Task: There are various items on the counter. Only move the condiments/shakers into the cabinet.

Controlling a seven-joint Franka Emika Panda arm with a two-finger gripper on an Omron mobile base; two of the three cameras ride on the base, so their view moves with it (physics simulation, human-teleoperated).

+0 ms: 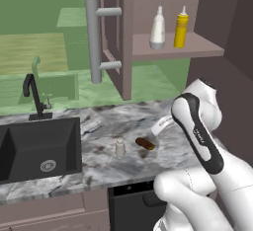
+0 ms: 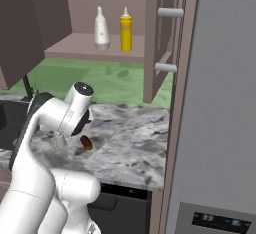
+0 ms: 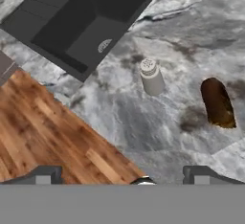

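Note:
A small grey-white shaker (image 1: pixel 119 147) (image 3: pixel 151 77) stands upright on the marbled counter (image 1: pixel 111 119) (image 3: pixel 201 17), right of the black sink, partly behind my arm in the right base view (image 2: pixel 60 140). A brown oblong lump (image 1: pixel 145 143) (image 2: pixel 86 143) (image 3: pixel 217 102) lies just to its right. In the open cabinet (image 1: pixel 190 47), the white narrow-necked bottle (image 1: pixel 157 29) (image 2: pixel 102 29) and the yellow squeeze bottle (image 1: pixel 181 28) (image 2: pixel 126 30) stand side by side on the shelf. My gripper (image 3: pixel 122 176) hovers open and empty above the counter's front edge, looking down at the shaker.
The black sink (image 1: pixel 39 148) (image 3: pixel 79 22) with its faucet (image 1: pixel 33 96) lies left of the shaker. The cabinet door (image 1: pixel 116 32) with its grey bar handle (image 1: pixel 93 37) swings out above the counter. A tall grey fridge (image 2: pixel 220 108) closes off the right. Wooden floor (image 3: pixel 43 132) shows below the counter edge.

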